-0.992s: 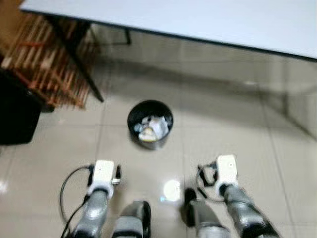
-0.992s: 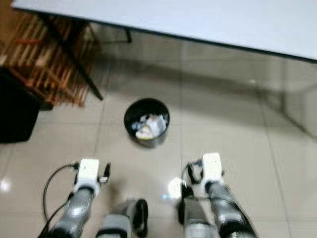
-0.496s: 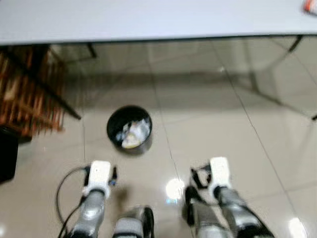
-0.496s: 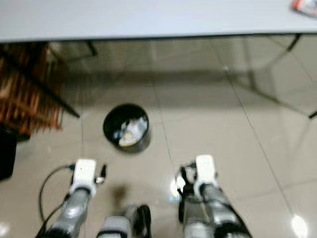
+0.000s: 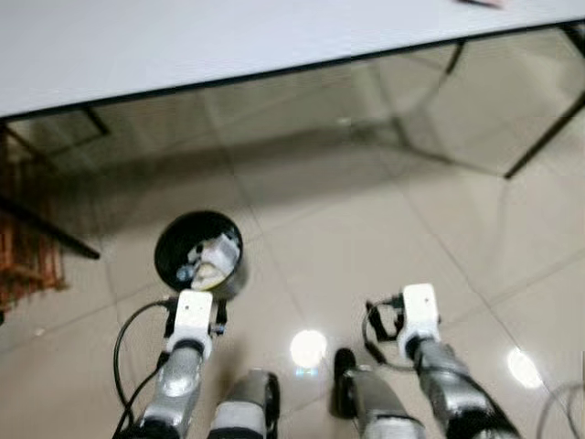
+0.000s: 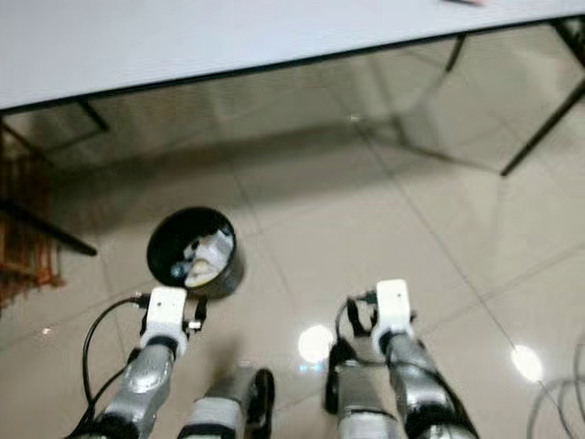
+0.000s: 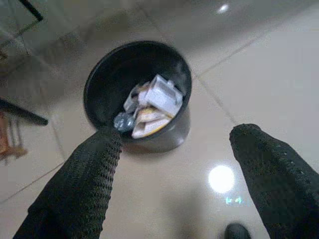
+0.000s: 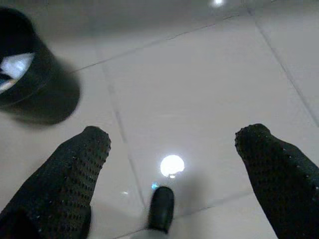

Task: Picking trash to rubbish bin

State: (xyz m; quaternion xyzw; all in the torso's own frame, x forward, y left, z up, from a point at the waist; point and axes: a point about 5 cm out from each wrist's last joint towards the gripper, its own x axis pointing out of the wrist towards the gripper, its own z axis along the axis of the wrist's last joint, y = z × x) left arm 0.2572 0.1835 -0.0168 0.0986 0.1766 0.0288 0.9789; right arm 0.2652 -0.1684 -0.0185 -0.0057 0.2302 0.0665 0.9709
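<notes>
A round black rubbish bin (image 5: 199, 252) stands on the tiled floor, just ahead of my left arm (image 5: 181, 370). Crumpled white and yellowish paper trash (image 7: 155, 97) lies inside it. In the left wrist view my left gripper (image 7: 177, 134) hangs open above the bin's near rim, with nothing between its fingers (image 7: 94, 164). My right gripper (image 8: 174, 133) is open too and holds nothing, over bare tile to the right of the bin (image 8: 22, 69). My right arm (image 5: 437, 375) hangs low at the right.
A long white table (image 5: 228, 37) spans the top of the view, with dark legs (image 5: 547, 128) at the right. A wooden rack (image 5: 23, 265) stands at the far left. A thin cable (image 5: 559, 410) lies at the lower right. My feet (image 5: 343, 391) are below.
The camera has swung to the right, so the bin now appears further left, close to my left arm. Both arms hang as before, grippers unchanged.
</notes>
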